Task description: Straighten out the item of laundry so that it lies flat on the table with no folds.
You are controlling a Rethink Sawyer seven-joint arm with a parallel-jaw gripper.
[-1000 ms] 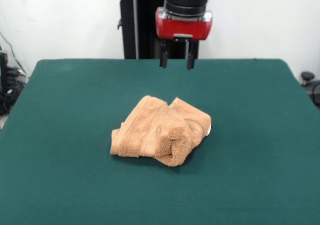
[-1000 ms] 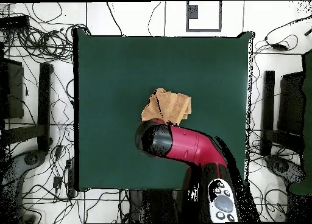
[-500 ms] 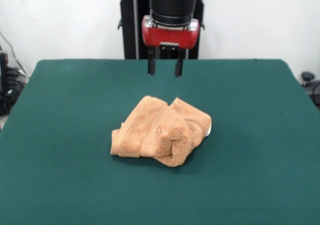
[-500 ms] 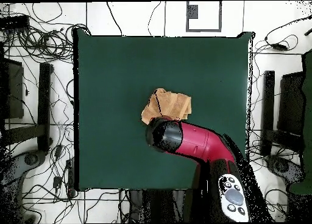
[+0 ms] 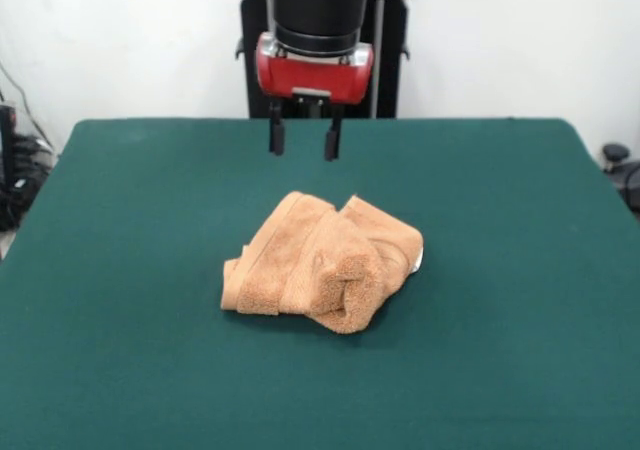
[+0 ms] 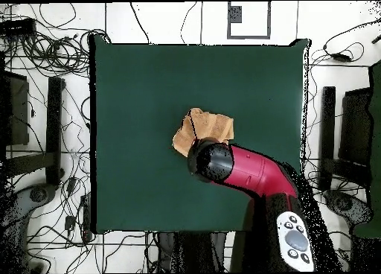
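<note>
We see the towel [image 5: 322, 261] lying in a crumpled, folded bundle near the middle of the bench [image 5: 120, 370], below the tool [image 5: 302, 142] and a little toward the camera in the front view. Its long axis runs slantwise there, from a low flat end at the lower left up to a thicker, bunched end at the upper right. A rolled fold faces the camera, and a woven band runs along the left edge. A speck of white shows at the right edge; we cannot make out what it is.

From overhead, the arm [image 6: 245, 173] covers the side of the towel [image 6: 209, 126] nearest it, and the tool is hidden under the arm.

The tool hangs above the bench, its two fingers [image 5: 276, 138] parted, with nothing between them and touching nothing.
</note>
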